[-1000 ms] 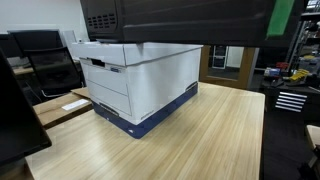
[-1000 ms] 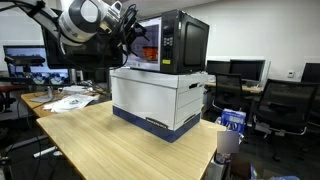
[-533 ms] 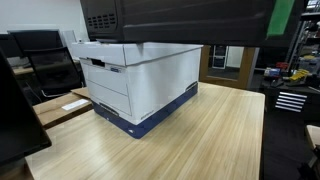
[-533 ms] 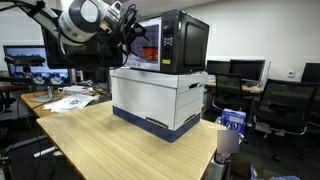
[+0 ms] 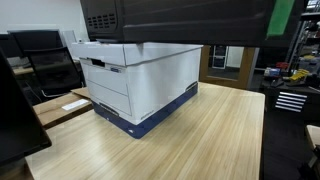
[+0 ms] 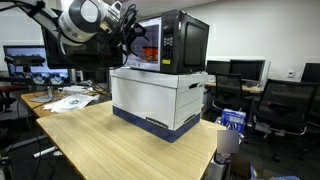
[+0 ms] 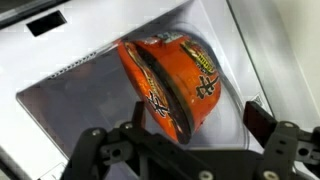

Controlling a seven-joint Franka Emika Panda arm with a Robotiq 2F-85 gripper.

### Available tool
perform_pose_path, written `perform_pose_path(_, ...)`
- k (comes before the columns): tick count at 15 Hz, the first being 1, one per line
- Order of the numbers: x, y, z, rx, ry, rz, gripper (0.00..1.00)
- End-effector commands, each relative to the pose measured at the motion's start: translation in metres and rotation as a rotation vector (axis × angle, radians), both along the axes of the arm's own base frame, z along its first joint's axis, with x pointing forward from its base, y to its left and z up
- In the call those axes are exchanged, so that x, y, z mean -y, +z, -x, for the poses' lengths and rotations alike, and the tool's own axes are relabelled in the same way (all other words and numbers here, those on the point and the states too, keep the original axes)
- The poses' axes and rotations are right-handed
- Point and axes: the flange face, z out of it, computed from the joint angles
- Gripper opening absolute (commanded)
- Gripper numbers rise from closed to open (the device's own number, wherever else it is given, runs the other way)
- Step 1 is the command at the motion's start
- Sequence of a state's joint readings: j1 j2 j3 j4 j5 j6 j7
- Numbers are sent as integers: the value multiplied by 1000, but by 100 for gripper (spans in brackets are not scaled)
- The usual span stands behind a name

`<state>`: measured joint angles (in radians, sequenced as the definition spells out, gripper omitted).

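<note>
In the wrist view an orange instant-noodle bowl [image 7: 175, 80] lies tilted on its side inside a white-walled microwave cavity [image 7: 60, 110]. My gripper [image 7: 200, 118] is open; its two black fingers straddle the lower part of the bowl, with a gap on the right side. In an exterior view my arm reaches into the open front of the black microwave [image 6: 182, 42], with the gripper [image 6: 136, 40] at the opening. The microwave [image 5: 180, 20] stands on a white and blue cardboard box [image 5: 140, 85], which shows in both exterior views [image 6: 160, 100].
The box stands on a light wooden table [image 5: 210, 140], also seen in an exterior view [image 6: 95, 135]. Papers [image 6: 65, 100] lie at one table end. Office chairs [image 6: 290, 105], monitors [image 6: 25, 60] and a dark chair [image 5: 50, 65] surround the table.
</note>
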<state>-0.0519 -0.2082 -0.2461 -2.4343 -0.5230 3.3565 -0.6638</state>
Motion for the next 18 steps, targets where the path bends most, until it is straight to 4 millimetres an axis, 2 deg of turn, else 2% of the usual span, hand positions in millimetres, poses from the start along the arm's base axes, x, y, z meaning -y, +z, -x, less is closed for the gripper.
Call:
perform_pose_path(1, 0, 0, 0, 0, 0, 0, 100)
perform_pose_path(8, 0, 0, 0, 0, 0, 0, 100)
perform_pose_path(16, -19, 1, -7, 10, 63, 4, 100)
perform_pose_path(18, -15, 5, -10, 19, 59, 4, 100)
